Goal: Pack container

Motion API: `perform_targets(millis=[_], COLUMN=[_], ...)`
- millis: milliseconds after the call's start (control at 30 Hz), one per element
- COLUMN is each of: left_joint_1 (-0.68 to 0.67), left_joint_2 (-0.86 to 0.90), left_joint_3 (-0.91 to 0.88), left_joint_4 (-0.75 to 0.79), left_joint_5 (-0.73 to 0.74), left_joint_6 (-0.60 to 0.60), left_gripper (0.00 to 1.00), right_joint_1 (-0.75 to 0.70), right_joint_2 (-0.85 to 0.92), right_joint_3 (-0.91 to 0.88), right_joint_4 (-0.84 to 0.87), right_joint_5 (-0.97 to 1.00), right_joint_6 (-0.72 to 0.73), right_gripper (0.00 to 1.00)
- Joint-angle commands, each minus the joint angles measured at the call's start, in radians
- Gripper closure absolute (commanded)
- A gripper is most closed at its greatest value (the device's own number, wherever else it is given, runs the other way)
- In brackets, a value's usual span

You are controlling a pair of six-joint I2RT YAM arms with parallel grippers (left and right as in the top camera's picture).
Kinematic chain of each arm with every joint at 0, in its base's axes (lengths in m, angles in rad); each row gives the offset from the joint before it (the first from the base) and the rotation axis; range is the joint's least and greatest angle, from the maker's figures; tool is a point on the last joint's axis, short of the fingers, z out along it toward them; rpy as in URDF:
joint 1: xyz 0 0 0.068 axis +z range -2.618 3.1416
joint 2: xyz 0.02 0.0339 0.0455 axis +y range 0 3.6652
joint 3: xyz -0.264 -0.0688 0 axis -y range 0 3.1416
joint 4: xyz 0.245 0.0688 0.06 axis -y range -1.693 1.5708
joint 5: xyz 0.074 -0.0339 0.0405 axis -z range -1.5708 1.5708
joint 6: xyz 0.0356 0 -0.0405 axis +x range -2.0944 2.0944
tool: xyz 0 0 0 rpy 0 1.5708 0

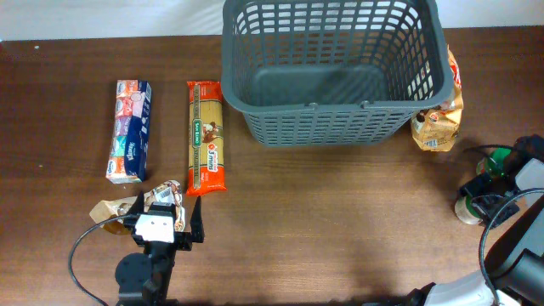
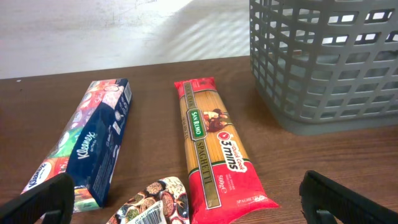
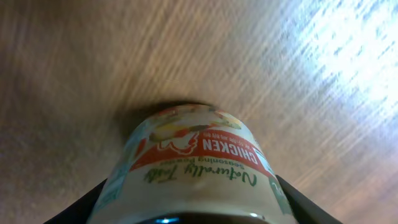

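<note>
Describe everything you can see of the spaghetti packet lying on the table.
The spaghetti packet is long, narrow and flat: glossy film, red at the ends, clear mid-length over pale strands, with a green label and a "3 mins" roundel. It lies flat on the wooden table, between the blue tissue box and the grey basket, touching neither. Nothing grips it.

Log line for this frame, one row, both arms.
left gripper open, empty | right gripper gripping chicken seasoning jar standing on table | basket empty
</note>
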Motion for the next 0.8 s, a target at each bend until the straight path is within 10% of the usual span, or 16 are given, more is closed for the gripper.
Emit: perform_targets(millis=[0,767], left_joint_1=[0.006,0.006], left_joint_2=[-0.008,-0.008], left_joint_3=[-0.005,-0.005], left_joint_4=[0.002,0.002], left_joint_5=[-0.003,-0.003], left_joint_6=[-0.006,-0.006], left_gripper=[0.01,0.01], right_joint_1=[-0.001,0.186], right_joint_2=[-0.009,-0.181], right_joint_3=[0.056,1.311], right_joint_4=[-0.046,-0.673], right_joint_5=[-0.002,-0.267], right_joint_6=[0.012,-0.134], right_gripper=[0.96,0.96])
